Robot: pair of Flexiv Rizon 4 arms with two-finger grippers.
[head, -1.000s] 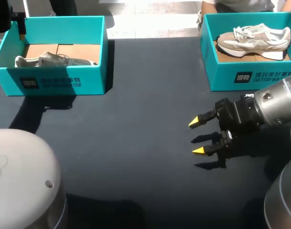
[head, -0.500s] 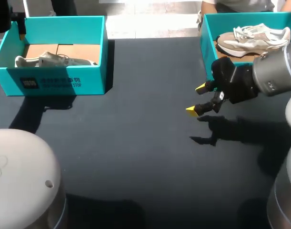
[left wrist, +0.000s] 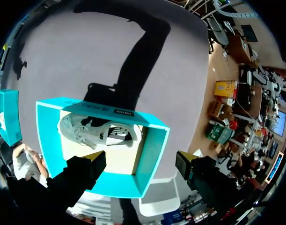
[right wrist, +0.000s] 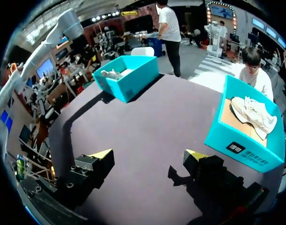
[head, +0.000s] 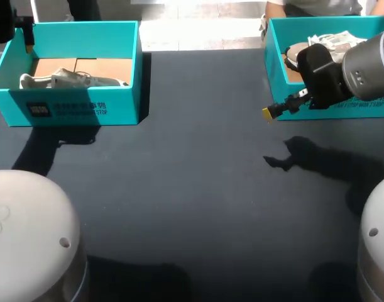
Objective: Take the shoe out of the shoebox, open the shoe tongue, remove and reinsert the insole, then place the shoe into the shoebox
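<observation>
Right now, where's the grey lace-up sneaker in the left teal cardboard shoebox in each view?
Head view: grey lace-up sneaker, upper left, inside teal cardboard shoebox.
Left wrist view: sneaker inside shoebox, ahead of left gripper.
Right wrist view: sneaker, far across table from right gripper.
Shared landmark: that shoebox.

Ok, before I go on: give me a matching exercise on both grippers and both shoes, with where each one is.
Things:
1. left gripper
2. right gripper
3. grey shoe
4. white shoe

Places:
A. lying inside the right shoebox
B. open, above the left shoebox
C. lying inside the left shoebox
D. open and empty, over the bare table near the right shoebox

Pairs: 1-B, 2-D, 3-C, 4-A
</observation>
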